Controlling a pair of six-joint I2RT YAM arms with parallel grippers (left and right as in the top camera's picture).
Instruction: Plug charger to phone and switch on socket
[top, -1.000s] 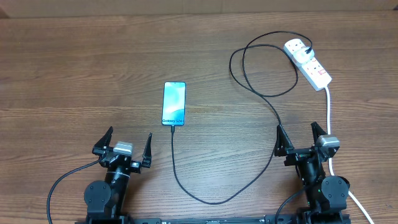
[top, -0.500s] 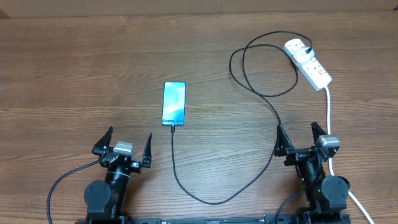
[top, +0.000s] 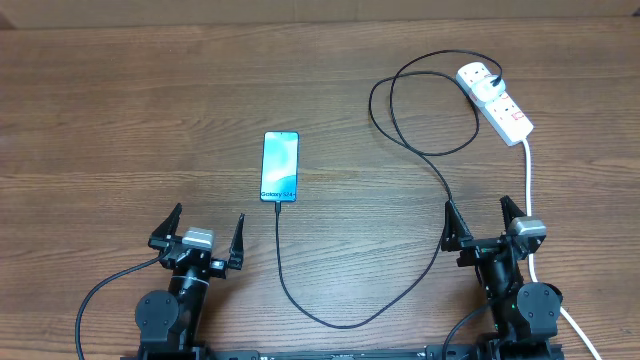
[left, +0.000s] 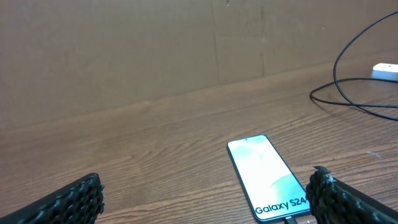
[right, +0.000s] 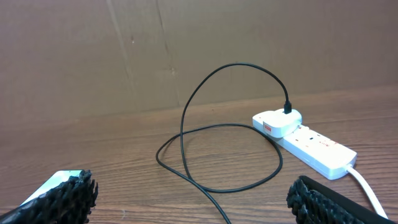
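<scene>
We see a big brown table (top: 120, 110). The long black charger (top: 277, 240) loops across it, from the white socket (top: 497, 100) at the far right to the near end of the phone (top: 281, 166). Our left gripper (top: 207, 215) and right gripper (top: 476, 205) are spread wide and hold nothing. The phone lies in the middle with its screen lit.

A brown cardboard wall (left: 124, 50) stands behind the wooden table (top: 120, 120).

Left wrist: socket (left: 387, 70) cut by rt edge. Overhead: its on/off state too small.
</scene>
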